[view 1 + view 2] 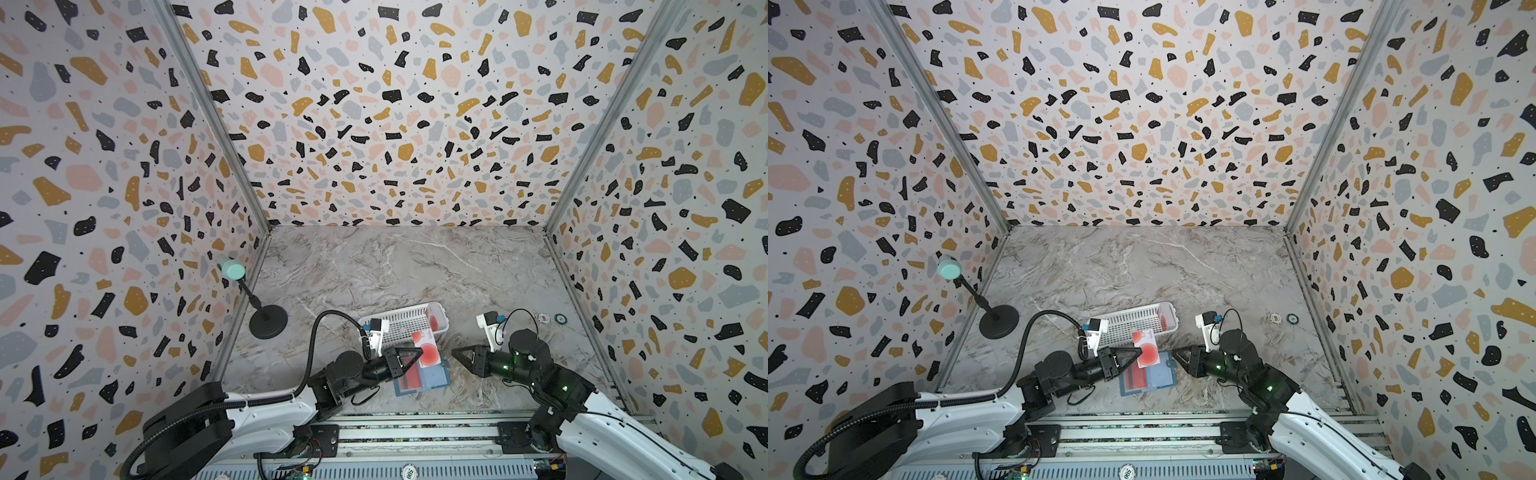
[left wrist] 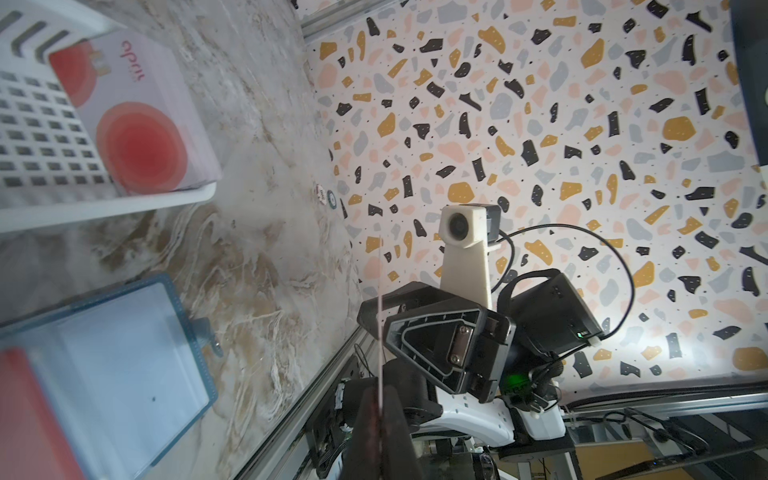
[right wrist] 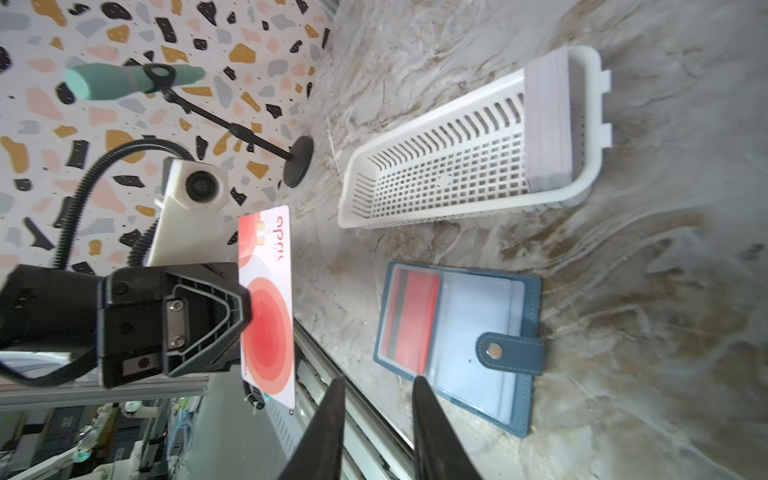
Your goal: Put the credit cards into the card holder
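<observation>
- Clamping one credit card [image 3: 270,316] by its edge, the left tool [image 3: 245,307] is holding it off the counter beside the open card holder [image 3: 478,316], seemingly for pocketing.
- The right tool [image 3: 379,382] is facing it, jaws apart and empty.
- A red card [image 3: 411,320] is occupying one pocket.
- The spare cards [image 3: 548,124] are sitting in the white basket [image 3: 436,208] beyond both tools.
- Nothing is obstructing the holder.

Raised card [image 3: 268,307]: short red lower-case word, printed sideways next to gold contact pad, reads approx. "april", not certain. Same word on top card [image 2: 137,112] in white basket [image 2: 104,205]. Round disc [image 1: 409,471], btm edge of both top views: "500", seen upside down.
</observation>
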You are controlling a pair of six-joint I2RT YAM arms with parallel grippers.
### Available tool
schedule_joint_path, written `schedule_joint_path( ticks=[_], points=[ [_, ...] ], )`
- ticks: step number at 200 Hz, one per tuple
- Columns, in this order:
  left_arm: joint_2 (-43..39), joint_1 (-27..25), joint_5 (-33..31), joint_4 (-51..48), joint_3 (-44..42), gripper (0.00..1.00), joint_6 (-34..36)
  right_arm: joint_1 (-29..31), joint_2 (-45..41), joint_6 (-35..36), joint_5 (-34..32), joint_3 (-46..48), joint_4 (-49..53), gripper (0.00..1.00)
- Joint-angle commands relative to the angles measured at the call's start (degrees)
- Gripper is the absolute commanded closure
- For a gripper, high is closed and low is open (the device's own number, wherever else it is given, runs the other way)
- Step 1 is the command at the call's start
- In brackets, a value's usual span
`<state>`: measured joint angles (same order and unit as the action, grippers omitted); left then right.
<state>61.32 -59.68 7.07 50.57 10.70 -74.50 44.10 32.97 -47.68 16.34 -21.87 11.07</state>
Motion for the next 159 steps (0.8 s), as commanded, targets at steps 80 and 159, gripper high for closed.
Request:
schedule_joint_path(
  ticks=[80, 159],
  points=[
    [4.9, -1.4, -4.6, -5.0, 0.1, 0.96, 0.5, 7.6, 14.6, 3.3, -10.4, -0.2, 1.3, 0.69],
    [10.6, -1.4, -4.4, -5.0, 0.5, 0.96, 0.7, 11.1, 24.3, 1.6, -13.1, 0.9, -2.6, 0.73]
  ],
)
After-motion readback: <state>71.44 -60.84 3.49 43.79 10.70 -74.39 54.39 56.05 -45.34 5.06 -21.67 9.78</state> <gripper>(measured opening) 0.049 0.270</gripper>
